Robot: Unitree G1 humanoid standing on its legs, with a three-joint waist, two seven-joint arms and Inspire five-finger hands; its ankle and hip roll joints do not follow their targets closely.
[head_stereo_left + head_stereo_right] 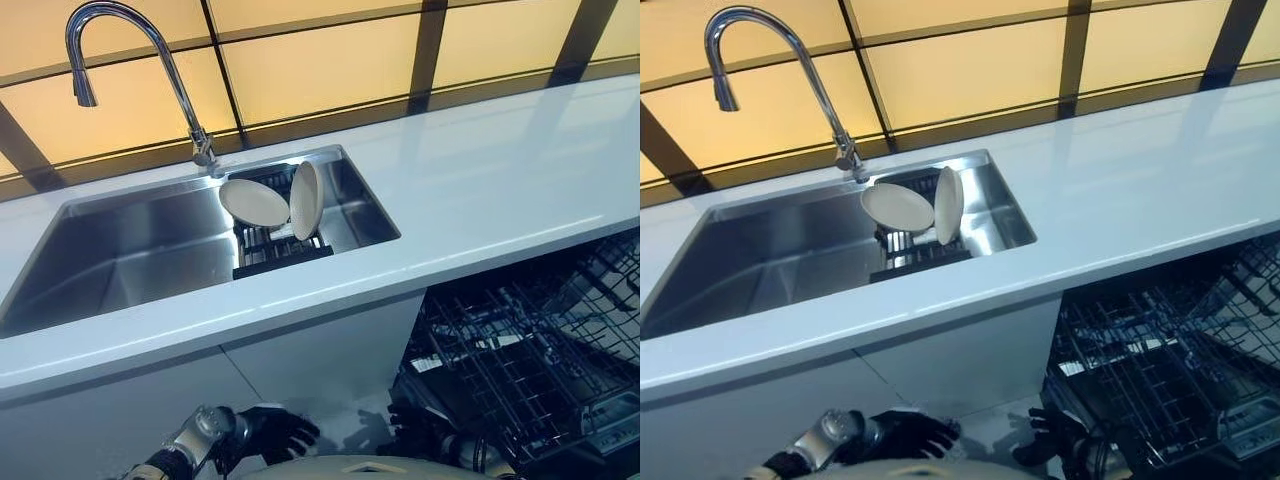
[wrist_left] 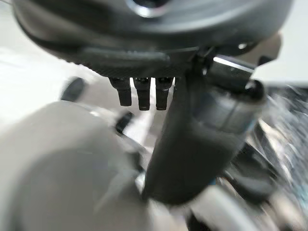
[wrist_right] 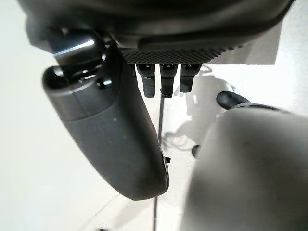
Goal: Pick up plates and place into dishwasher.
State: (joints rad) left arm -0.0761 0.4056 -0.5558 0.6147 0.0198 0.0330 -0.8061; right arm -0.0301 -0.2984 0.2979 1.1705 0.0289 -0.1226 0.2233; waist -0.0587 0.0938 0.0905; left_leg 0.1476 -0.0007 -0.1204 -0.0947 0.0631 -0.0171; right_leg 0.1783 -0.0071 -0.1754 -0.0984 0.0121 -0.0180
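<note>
Plates leaning in sink rack, dishwasher rack partly cut off, both hands low, fingers seemingly relaxed apart.

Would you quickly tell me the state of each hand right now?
Left hand: open, fingers spread, holding nothing, low in front of the cabinet.
Right hand: open, holding nothing, low beside the dishwasher rack.
</note>
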